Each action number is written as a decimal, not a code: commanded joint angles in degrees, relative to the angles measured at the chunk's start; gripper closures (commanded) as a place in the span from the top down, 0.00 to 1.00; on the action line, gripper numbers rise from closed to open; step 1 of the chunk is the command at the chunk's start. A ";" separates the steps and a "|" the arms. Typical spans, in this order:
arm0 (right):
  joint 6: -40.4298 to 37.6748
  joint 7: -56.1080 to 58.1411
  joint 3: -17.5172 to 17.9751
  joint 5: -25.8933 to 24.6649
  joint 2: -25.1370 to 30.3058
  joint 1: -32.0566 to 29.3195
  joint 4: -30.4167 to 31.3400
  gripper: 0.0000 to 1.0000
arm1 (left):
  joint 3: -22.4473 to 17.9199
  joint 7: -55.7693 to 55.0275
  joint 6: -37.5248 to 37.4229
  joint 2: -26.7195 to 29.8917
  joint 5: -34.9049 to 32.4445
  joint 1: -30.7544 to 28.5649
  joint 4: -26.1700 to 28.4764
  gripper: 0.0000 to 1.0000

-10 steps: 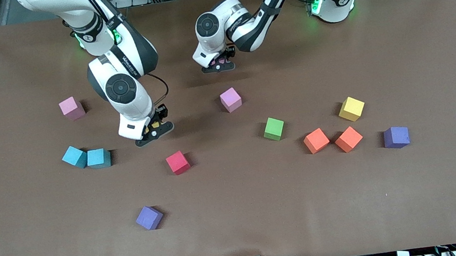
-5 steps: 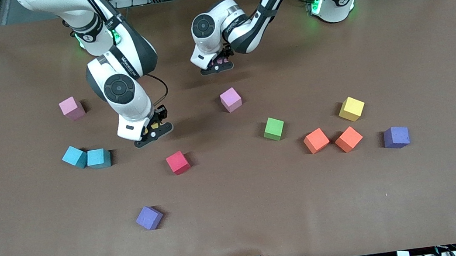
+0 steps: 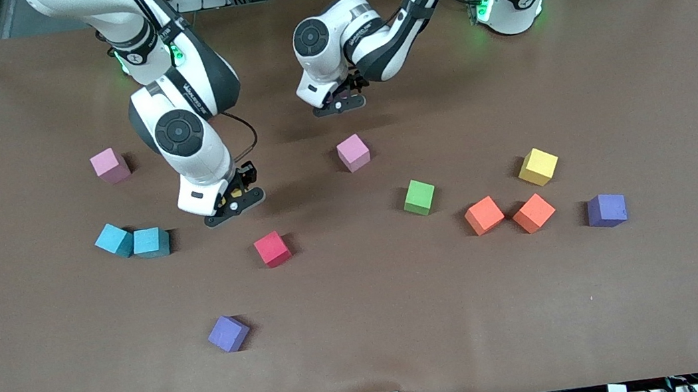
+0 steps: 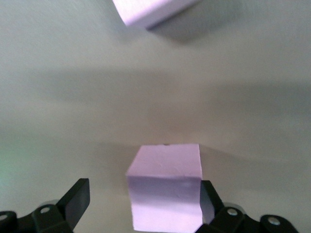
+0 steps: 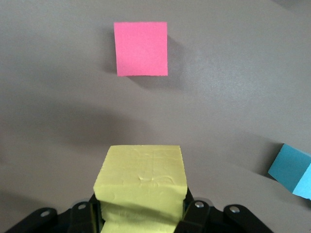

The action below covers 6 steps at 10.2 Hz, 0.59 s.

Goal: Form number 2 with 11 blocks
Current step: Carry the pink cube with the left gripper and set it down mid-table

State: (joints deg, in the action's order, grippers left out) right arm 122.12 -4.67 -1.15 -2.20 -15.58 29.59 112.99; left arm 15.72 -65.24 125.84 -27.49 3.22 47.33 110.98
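Observation:
My left gripper (image 3: pixel 340 101) stands open around a pink block (image 4: pixel 165 189) that rests on the table near the robots' side; one finger (image 4: pixel 210 199) is close beside it, the other stands apart. My right gripper (image 3: pixel 233 199) is shut on a yellow block (image 5: pixel 141 179), held over the table above a red block (image 3: pixel 272 248). A second pink block (image 3: pixel 353 152) lies nearer the camera than the left gripper. The blocks lie scattered, and the number 2 is not in view.
Loose on the brown table (image 3: pixel 408 336) lie a pink block (image 3: pixel 110 165), two teal blocks (image 3: pixel 113 240) (image 3: pixel 151 242), purple blocks (image 3: pixel 228 333) (image 3: pixel 606 210), a green (image 3: pixel 419 197), a yellow (image 3: pixel 538 166) and two orange blocks (image 3: pixel 484 214) (image 3: pixel 533 213).
The left gripper has opened and let go of the pink block, then shifted slightly toward the left arm's end. The right gripper has barely moved with its yellow block.

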 commanded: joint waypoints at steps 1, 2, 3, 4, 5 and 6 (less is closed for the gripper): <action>-1.01 1.32 1.06 0.00 1.17 -0.59 0.13 0.00 | -0.07 -1.46 -1.92 2.97 -1.38 -4.42 -1.45 1.00; -0.92 1.59 1.15 0.00 1.08 -0.15 0.13 0.00 | -0.07 -1.47 -1.92 2.88 -1.29 -6.18 -2.69 1.00; -0.92 1.85 1.15 0.61 1.08 0.55 0.13 0.00 | -0.33 -1.30 -1.92 2.62 -0.77 -7.85 -4.62 1.00; -0.92 3.68 1.32 0.88 1.08 1.08 0.04 0.00 | -0.77 -1.55 -1.92 0.87 -0.59 -8.91 -6.99 1.00; -0.92 6.40 2.98 0.88 1.34 1.52 -0.05 0.00 | -1.21 -1.56 -1.92 0.25 -0.85 -9.88 -7.53 1.00; -1.10 9.21 4.56 0.88 1.86 1.52 0.04 0.00 | -1.74 -1.04 -1.92 0.41 -1.02 -11.71 -7.10 1.00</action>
State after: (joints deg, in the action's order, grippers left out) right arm 121.97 0.85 1.38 -1.93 -15.23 30.92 112.92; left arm 14.31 -65.30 125.21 -25.77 3.21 37.27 105.41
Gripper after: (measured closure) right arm 0.414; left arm 0.000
